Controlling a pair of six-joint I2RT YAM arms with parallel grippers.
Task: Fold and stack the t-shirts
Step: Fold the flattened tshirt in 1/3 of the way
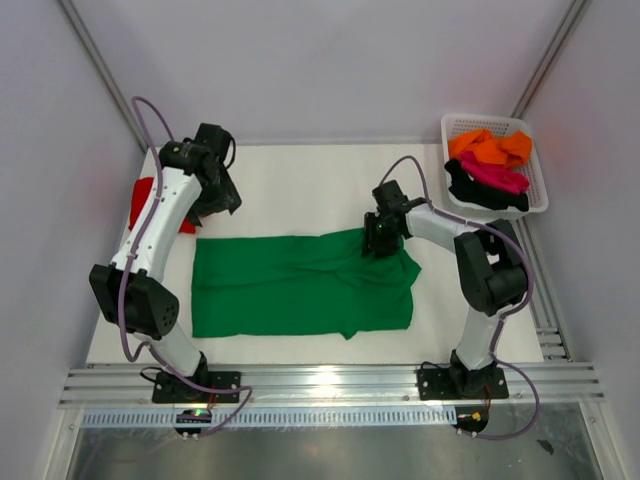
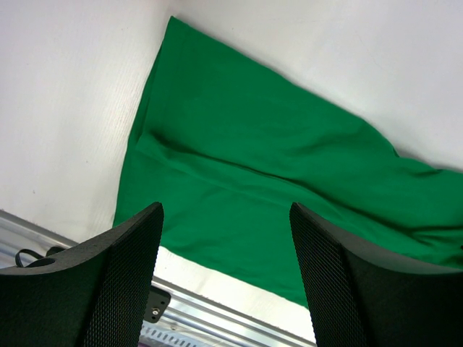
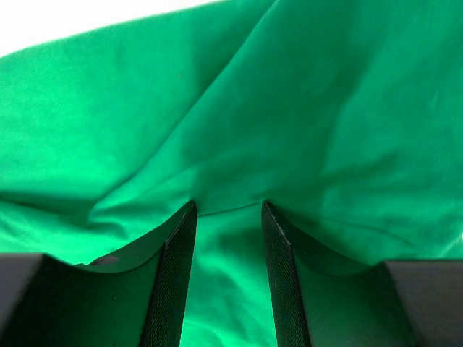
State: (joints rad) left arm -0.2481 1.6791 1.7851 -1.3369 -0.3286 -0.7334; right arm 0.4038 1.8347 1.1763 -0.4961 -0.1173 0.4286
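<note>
A bright green t-shirt (image 1: 290,285) lies spread flat across the white table (image 1: 300,175), wrinkled at its right end. My right gripper (image 1: 378,238) is down on the shirt's far right corner. In the right wrist view its fingers (image 3: 176,267) stand apart, pressed into the green cloth (image 3: 304,94), and a fold edge crosses between their tips. My left gripper (image 1: 215,200) hangs open above the table beyond the shirt's far left corner, and the green cloth (image 2: 253,159) shows below it. Part of a red t-shirt (image 1: 145,195) shows behind the left arm.
A white mesh basket (image 1: 455,122) stands at the back right, holding an orange t-shirt (image 1: 490,148), a magenta one (image 1: 497,177) and a black one (image 1: 470,190). Aluminium rails (image 1: 330,385) run along the near edge. Walls close in on both sides.
</note>
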